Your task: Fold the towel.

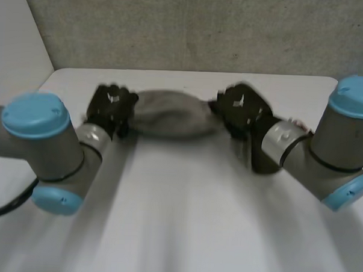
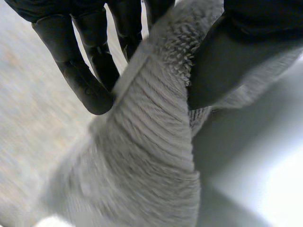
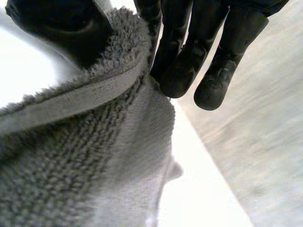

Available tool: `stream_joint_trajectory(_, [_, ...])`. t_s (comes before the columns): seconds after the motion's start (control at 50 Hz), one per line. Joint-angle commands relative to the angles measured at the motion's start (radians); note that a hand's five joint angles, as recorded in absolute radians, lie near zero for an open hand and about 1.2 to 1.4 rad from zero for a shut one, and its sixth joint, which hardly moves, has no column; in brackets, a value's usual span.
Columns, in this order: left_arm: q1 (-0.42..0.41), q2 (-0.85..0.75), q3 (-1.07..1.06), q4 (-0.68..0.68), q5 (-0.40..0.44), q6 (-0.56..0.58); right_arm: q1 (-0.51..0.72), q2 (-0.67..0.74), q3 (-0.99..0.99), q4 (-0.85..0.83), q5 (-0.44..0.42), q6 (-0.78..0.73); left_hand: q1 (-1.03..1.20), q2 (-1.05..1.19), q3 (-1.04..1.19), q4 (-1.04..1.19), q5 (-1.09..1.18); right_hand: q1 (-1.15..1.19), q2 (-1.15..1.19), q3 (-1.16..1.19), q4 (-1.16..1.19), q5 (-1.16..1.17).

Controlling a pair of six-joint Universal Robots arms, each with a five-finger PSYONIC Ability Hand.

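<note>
A grey towel [image 1: 168,114] hangs stretched between my two hands above the far part of the white table [image 1: 184,220], sagging a little in the middle. My left hand [image 1: 111,107] pinches the towel's left end; its wrist view has the towel [image 2: 151,156] caught between thumb [image 2: 222,61] and fingers [image 2: 90,85]. My right hand [image 1: 242,108] grips the right end the same way, the hemmed edge of the towel [image 3: 80,156] running between its thumb [image 3: 61,28] and fingers [image 3: 189,61]. Both hands are shut on the cloth.
A grey wall [image 1: 192,28] rises just behind the table's far edge. Both grey arms with light-blue caps [image 1: 35,114] reach forward along the table's sides.
</note>
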Motion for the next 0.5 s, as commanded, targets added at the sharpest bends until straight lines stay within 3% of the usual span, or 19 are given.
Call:
stream_joint_trajectory(0.02, [0.013, -0.006, -0.089, -0.014, -0.001, 0.043, -0.005, 0.091, 0.01, 0.192, 0.006, -0.119, -0.068, -0.125, -0.151, -0.132, -0.263, 0.394, 0.083, 0.048, 0.049, 0.043])
stream_joint_trajectory(0.08, [0.017, 0.0, -0.118, -0.014, -0.001, 0.063, -0.008, 0.105, 0.011, 0.22, 0.009, -0.11, -0.068, -0.125, -0.151, -0.132, -0.263, 0.394, 0.083, 0.048, 0.049, 0.043])
stream_joint_trajectory(0.16, [0.02, 0.066, -0.163, -0.014, -0.001, 0.086, -0.008, 0.085, 0.033, 0.22, 0.029, -0.075, -0.068, -0.125, -0.151, -0.132, -0.263, -0.123, -0.433, -0.468, -0.468, -0.474])
stream_joint_trajectory(0.24, [0.02, 0.103, -0.192, -0.011, 0.001, 0.086, -0.008, 0.04, 0.051, 0.218, 0.041, -0.026, -0.068, -0.125, -0.151, -0.132, -0.263, -0.23, -0.541, -0.576, -0.576, -0.581])
stream_joint_trajectory(0.28, [0.02, 0.124, -0.212, -0.013, 0.001, 0.088, -0.011, 0.007, 0.067, 0.218, 0.041, 0.017, -0.068, -0.125, -0.151, -0.132, -0.263, -0.505, -0.815, -0.85, -0.85, -0.855])
stream_joint_trajectory(0.32, [0.02, 0.13, -0.222, -0.014, 0.001, 0.089, -0.013, -0.006, 0.073, 0.22, 0.041, 0.036, -0.068, -0.125, -0.151, -0.132, -0.263, -0.605, -0.916, -0.951, -0.95, -0.956])
stream_joint_trajectory(0.5, [0.022, 0.149, -0.295, -0.019, 0.001, 0.091, -0.077, -0.087, 0.09, 0.228, 0.047, 0.111, -0.136, -0.193, -0.218, -0.199, -0.33, -0.556, -0.867, -0.902, -0.902, -0.907])
